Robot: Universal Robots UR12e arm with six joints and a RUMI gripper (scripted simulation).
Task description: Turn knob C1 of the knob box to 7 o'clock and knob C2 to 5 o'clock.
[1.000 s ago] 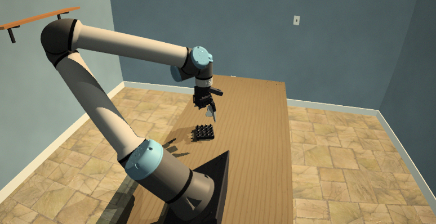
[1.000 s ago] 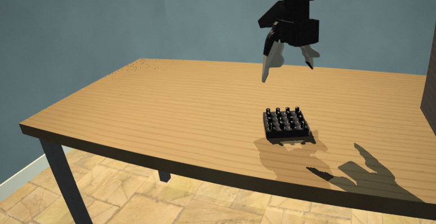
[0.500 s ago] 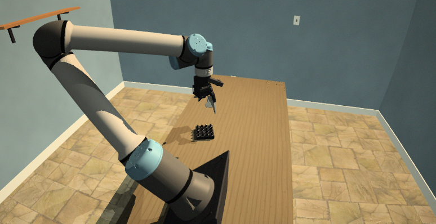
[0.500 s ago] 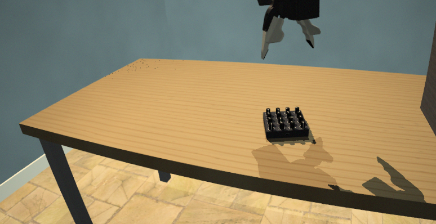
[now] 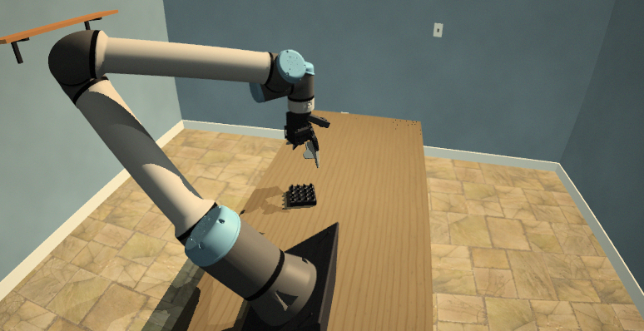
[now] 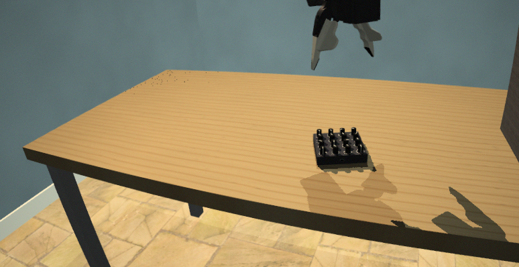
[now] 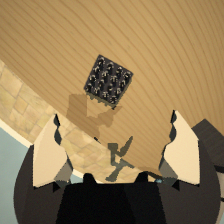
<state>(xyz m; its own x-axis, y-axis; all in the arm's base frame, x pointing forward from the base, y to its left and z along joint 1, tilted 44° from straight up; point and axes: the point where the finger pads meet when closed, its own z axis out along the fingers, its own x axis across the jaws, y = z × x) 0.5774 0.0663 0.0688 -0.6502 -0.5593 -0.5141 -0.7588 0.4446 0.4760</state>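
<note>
The black knob box [image 5: 301, 195] [image 6: 342, 160] [image 7: 108, 81] stands flat on the wooden table [image 5: 383, 184] [image 6: 181, 127] [image 7: 165, 40]. Its socket is on the side facing the exterior camera. Row C is the third row from that side; C1 is at its right end there and C2 is beside it. The knobs' pointers are too small and dark to read as hours. My gripper [image 5: 306, 157] [image 6: 342, 62] [image 7: 114, 112] is wide open and empty, high above the table and clear of the box. No finger touches a knob.
The arm's dark base mount [image 5: 328, 274] [image 6: 512, 119] stands on the table beyond the box's right side in the exterior view. The table's long edge [image 6: 254, 203] runs near the box's socket side. Arm and gripper shadows fall between them. A shelf [image 5: 58, 27] hangs on the left wall.
</note>
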